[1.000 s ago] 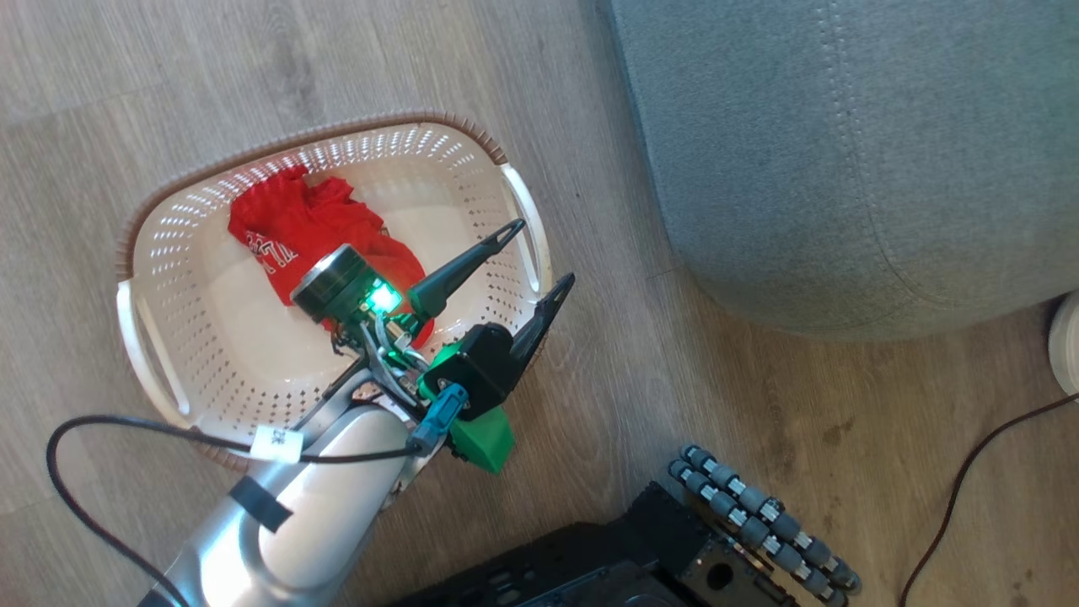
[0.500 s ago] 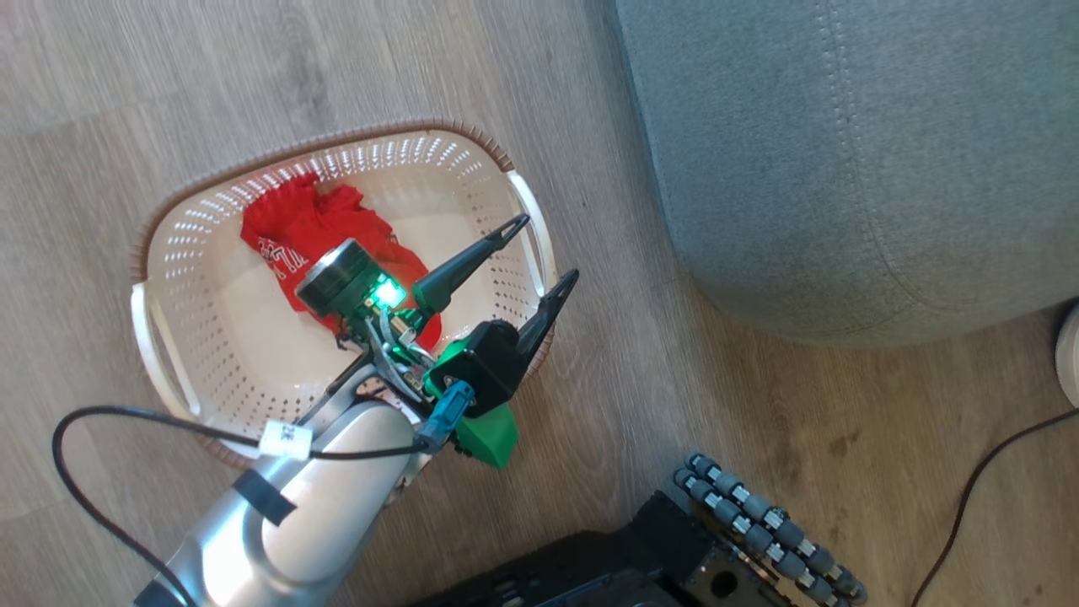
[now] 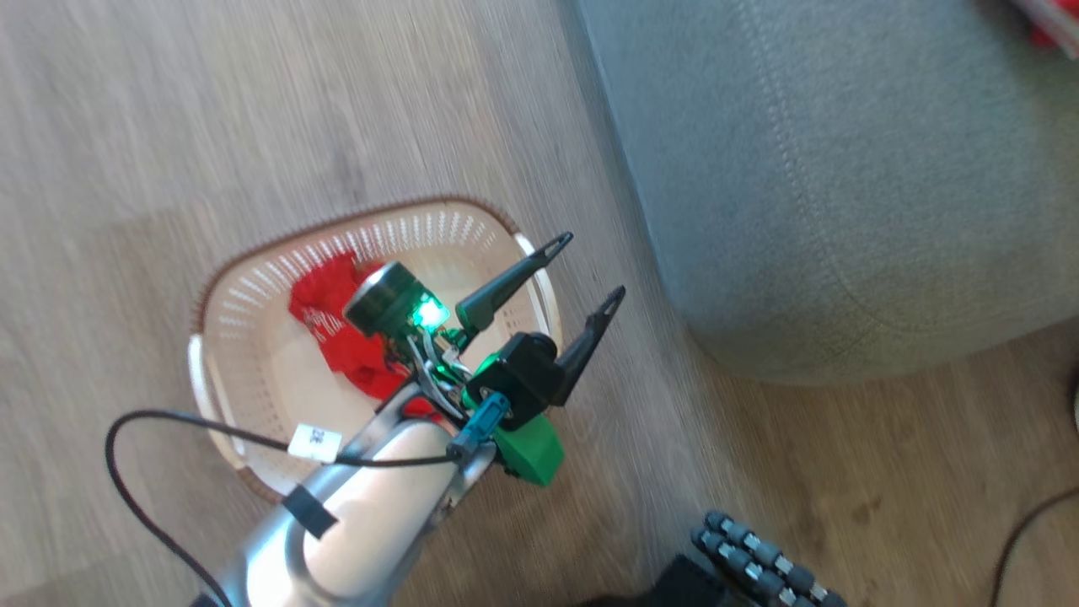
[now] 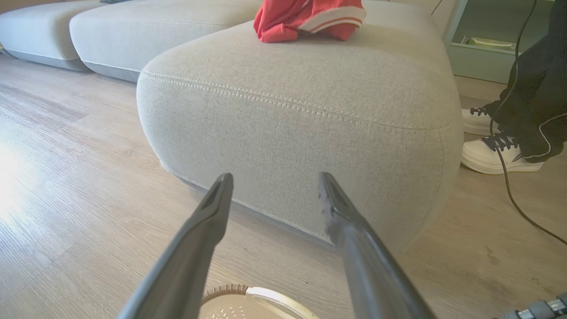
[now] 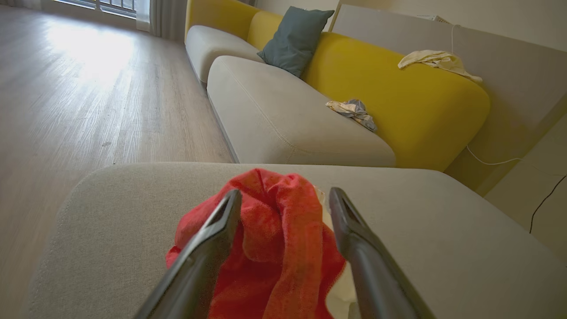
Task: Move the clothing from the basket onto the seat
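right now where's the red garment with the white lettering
In the head view the red lettered garment lies inside the cream basket on the floor, left of the grey-green seat, partly hidden by the left arm.

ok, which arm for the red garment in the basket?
Left, likely: the left gripper, open, hangs over the basket rim near the red garment; the right gripper is at the seat, fingers astride the other garment.

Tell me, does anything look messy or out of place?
Nothing spilled or broken. One red garment lies crumpled on the seat, a second red garment sits bunched in the basket, and a rumpled cloth and a pale cloth are strewn on the sofa.
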Available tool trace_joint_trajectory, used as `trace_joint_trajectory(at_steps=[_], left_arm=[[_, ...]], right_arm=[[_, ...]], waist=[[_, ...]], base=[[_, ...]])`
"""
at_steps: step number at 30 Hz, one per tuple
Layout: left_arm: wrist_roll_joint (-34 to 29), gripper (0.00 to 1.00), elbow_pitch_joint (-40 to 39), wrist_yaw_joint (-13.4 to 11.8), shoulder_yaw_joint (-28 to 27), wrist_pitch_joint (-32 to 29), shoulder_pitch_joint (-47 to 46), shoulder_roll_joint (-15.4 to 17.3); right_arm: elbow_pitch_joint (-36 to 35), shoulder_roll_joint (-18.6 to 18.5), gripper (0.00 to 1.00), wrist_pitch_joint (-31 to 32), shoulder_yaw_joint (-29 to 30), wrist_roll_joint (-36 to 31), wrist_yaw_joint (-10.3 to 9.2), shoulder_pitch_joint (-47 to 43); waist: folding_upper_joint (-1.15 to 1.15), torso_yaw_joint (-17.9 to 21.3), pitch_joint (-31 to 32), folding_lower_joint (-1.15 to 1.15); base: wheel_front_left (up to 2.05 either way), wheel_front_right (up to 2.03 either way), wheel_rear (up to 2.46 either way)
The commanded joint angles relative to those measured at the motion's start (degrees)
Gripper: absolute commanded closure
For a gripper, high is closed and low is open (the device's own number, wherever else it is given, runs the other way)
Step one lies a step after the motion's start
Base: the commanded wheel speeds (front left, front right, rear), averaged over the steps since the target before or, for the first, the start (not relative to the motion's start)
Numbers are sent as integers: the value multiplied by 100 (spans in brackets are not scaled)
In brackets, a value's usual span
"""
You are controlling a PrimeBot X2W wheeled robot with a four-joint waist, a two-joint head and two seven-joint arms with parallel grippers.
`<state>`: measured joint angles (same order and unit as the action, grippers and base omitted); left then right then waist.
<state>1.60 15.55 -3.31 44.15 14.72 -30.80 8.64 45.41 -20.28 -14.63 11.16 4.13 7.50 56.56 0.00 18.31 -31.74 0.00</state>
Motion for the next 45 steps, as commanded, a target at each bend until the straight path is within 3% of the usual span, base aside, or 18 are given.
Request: trace_joint_trajectory(at_steps=[1, 15, 29, 35, 45], left_arm=[[32, 0, -196, -53, -151, 28, 120, -60], [298, 0, -331, -470, -769, 28, 788, -358], [428, 0, -573, -1060, -2022, 28, 1598, -523], [438, 0, -624, -1278, -2469, 28, 1872, -560], [418, 0, -401, -1333, -2710, 28, 2122, -574]], right_arm=[[-297, -199, 0, -37, -71, 45, -1, -70], [-2287, -170, 0, -37, -1369, 727, -1, -1739], [-3745, 362, 0, -37, -1771, 1213, -1, -3860], [-3931, 741, 0, -37, -1826, 1214, -1, -4663], [-3734, 1268, 0, -37, -1631, 1276, -1, -5272]], waist=[[0, -108, 361, 0], [0, -593, 1721, 0], [0, -1124, 2458, 0], [0, -1279, 2552, 0], [0, -1448, 2602, 0]], base=[[0, 0, 0], [0, 0, 0], [0, 0, 0], [0, 0, 0], [0, 0, 0]])
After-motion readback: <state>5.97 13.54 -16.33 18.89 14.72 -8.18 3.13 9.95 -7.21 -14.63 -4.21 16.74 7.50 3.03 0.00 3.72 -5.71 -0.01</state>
